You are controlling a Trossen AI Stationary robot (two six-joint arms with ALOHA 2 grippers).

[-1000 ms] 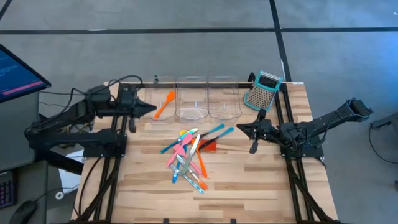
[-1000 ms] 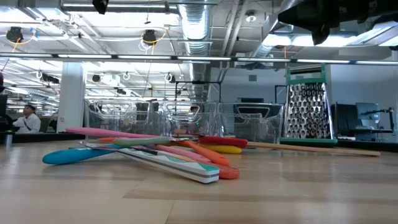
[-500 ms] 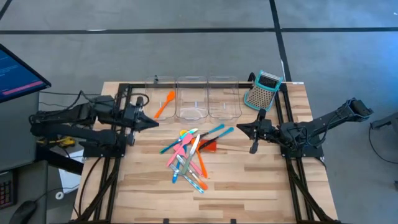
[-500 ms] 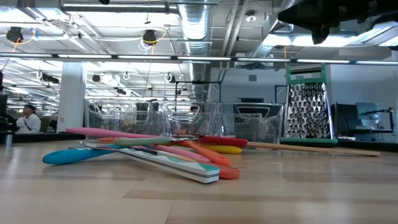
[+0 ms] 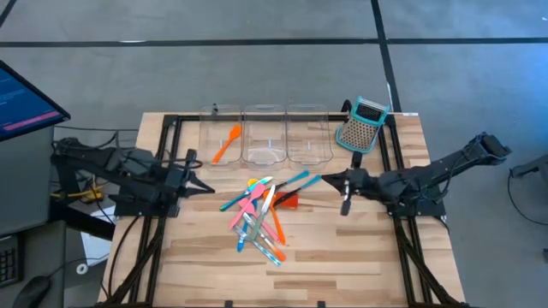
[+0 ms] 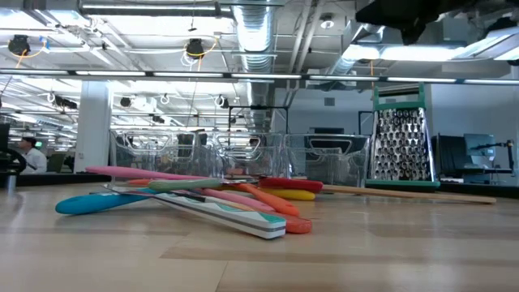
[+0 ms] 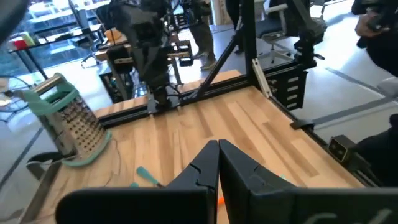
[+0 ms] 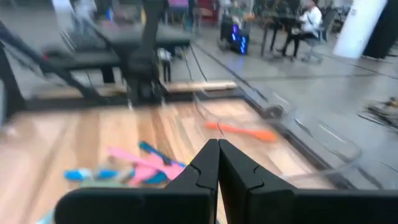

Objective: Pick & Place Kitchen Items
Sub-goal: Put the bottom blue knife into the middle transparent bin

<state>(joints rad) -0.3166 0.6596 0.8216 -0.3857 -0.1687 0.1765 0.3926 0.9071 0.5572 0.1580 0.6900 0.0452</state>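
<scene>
Kitchen items [image 5: 261, 214] heaped between left gripper [image 5: 208, 189], right gripper [image 5: 326, 180]

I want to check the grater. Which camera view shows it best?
The low view: the grater stands upright, its metal face in full view. The high view shows it from above, at an angle. The left wrist view shows it tilted at the edge. The right wrist view lacks it.

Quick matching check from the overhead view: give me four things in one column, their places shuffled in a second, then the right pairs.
1. orange spatula
2. box grater
3. left gripper
4. utensil pile

A. table's middle
B. in the leftmost clear bin
C. shut, left of the pile
D. far right corner, beside the bins

Pairs: 1-B, 2-D, 3-C, 4-A
</scene>
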